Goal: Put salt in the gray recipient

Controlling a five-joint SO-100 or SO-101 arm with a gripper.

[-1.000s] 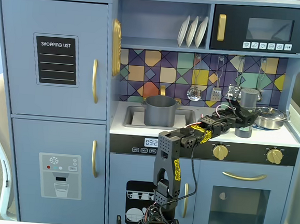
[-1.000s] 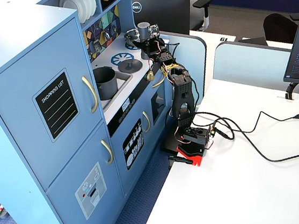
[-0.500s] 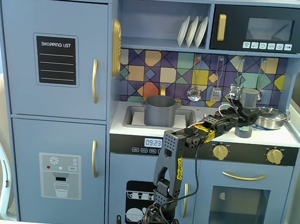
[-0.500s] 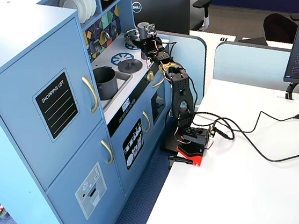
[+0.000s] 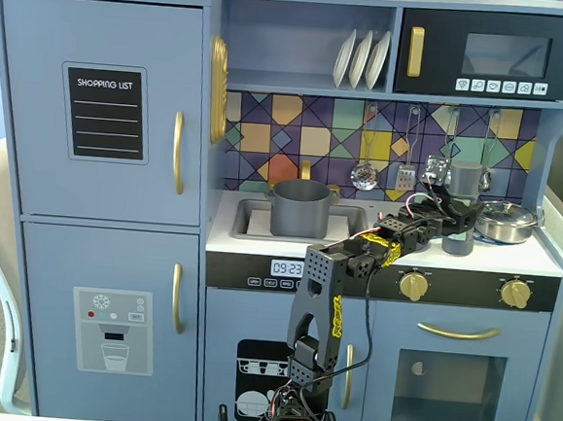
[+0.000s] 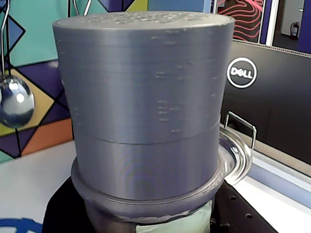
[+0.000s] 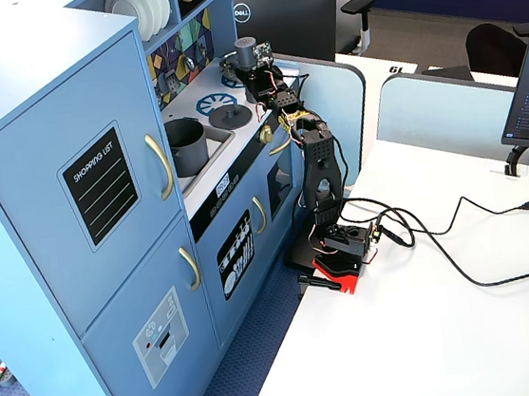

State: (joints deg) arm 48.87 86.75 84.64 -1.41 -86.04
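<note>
One fixed view faces the kitchen; another looks down sideways (wrist: close-up).

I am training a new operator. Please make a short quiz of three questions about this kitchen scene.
1. True or false: the pot sits in the sink.
2. In the front fixed view, the salt stands: A) left of the pot, B) right of the pot, C) inside it.
3. What shiny thing is beside the salt, to its right?

Key: 1 true; 2 B; 3 the silver pan.

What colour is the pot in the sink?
Dark gray pot, clearest in a fixed view.
</note>
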